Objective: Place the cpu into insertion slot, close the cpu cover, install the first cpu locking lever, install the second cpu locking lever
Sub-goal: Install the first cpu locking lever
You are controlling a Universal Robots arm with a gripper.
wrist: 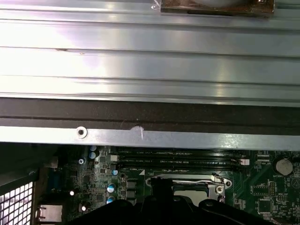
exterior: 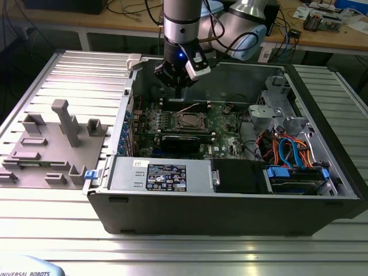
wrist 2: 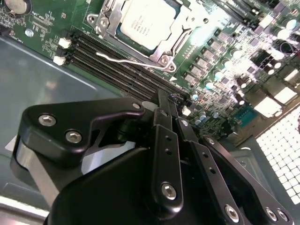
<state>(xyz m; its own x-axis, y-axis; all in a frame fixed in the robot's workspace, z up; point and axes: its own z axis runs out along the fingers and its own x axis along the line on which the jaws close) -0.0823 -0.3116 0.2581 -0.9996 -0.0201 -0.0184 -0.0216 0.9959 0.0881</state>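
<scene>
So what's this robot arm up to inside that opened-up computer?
The arm is working on the processor socket of a desktop computer case lying open on its side. Its gripper hangs just above the motherboard, holding nothing that I can see. The cpu already sits in the insertion slot, with the cpu cover down around it. A thin wire locking lever beside the socket looks raised, not yet latched.
</scene>
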